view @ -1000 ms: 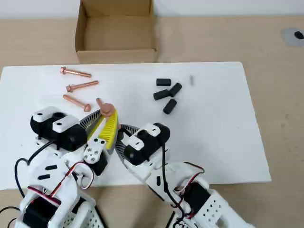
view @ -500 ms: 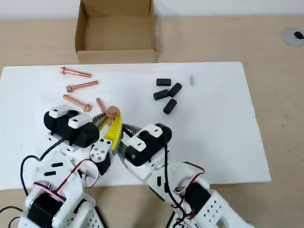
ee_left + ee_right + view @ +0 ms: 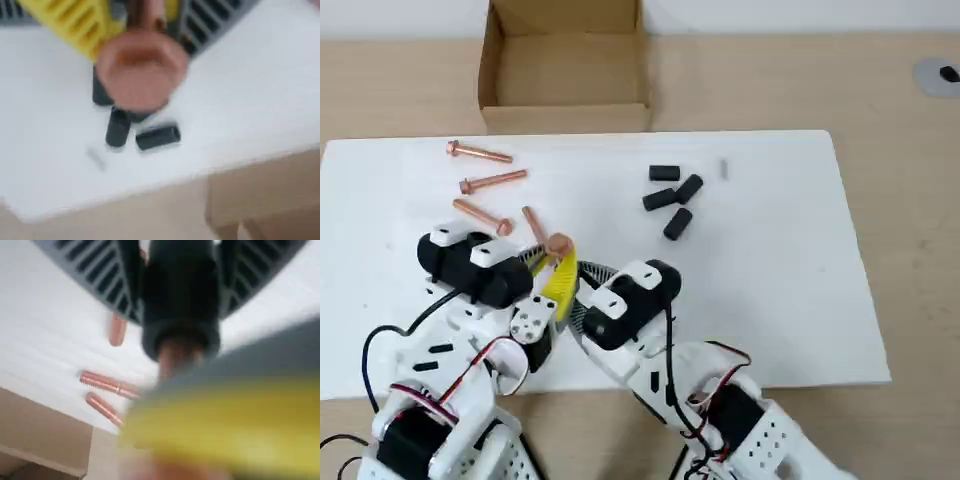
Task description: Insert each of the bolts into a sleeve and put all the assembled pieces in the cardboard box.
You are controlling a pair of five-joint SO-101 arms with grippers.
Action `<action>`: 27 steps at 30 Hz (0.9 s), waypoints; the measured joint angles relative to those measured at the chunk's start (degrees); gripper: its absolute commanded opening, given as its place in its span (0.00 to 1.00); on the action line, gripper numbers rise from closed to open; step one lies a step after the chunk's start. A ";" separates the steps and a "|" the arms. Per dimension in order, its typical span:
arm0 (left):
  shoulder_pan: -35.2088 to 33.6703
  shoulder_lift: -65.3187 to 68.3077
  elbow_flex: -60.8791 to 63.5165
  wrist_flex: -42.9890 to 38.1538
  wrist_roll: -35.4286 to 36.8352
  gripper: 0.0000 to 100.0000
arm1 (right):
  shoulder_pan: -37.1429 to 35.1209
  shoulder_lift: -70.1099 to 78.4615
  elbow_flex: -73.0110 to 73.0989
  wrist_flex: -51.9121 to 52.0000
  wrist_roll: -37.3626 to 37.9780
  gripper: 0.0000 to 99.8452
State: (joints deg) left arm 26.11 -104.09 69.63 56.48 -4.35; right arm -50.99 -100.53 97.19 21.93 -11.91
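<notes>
Now the move turns on one line-up: the bolt (image 3: 142, 70) against the sleeve (image 3: 180, 300). The left gripper (image 3: 556, 258) is closed on the bolt's shank between its yellow and grey fingers, with the hex head sticking out on the far side. The right gripper (image 3: 180, 315) is clamped on the sleeve, whose open end faces the bolt.

In the right wrist view the copper shank meets the sleeve's mouth and the two long axes look close to one line. Whether the tip is already inside I cannot tell. The two grippers sit almost touching near the front middle of the mat (image 3: 770, 280). I judge that the next push should run straight along the shank, from the left gripper toward the right; any tilt would likely jam the tip on the rim.

Four loose bolts (image 3: 493, 182) lie on the mat beyond the left arm. Four loose sleeves (image 3: 678, 223) sit in a cluster well off to the right. The box (image 3: 563, 70) stands past the mat's far edge with nothing visible in it.

Compared with a second ago, the left arm's wrist has swung toward the right arm. The bolt head has come nearer the right gripper, which has barely shifted.
</notes>
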 measured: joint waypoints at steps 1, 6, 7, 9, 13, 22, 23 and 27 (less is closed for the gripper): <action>0.00 0.00 0.09 1.14 0.00 0.12 | 0.00 0.00 0.00 0.00 0.00 0.01; -0.09 -0.09 0.00 5.19 -0.09 0.12 | -0.18 0.00 0.00 0.00 0.00 0.01; -0.09 -0.09 0.00 5.63 -0.09 0.12 | 0.00 0.00 0.00 0.00 -0.09 0.01; 0.00 0.00 0.09 6.33 -0.09 0.12 | 0.00 0.00 0.00 0.00 -0.09 0.01; 0.00 0.00 0.09 6.42 -0.09 0.12 | 0.00 0.00 0.00 0.00 -0.09 0.01; 0.00 0.00 0.09 6.51 -0.09 0.12 | 0.00 0.00 0.00 0.00 -0.09 0.01; 0.00 0.00 0.09 6.51 -0.09 0.12 | 0.00 0.00 0.00 0.00 -0.09 0.01; 0.00 0.00 0.09 7.82 -0.09 0.15 | 0.00 0.00 0.00 0.00 -0.09 0.01</action>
State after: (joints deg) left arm 26.11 -104.09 69.71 64.31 -4.44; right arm -50.99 -100.53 97.19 21.93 -12.00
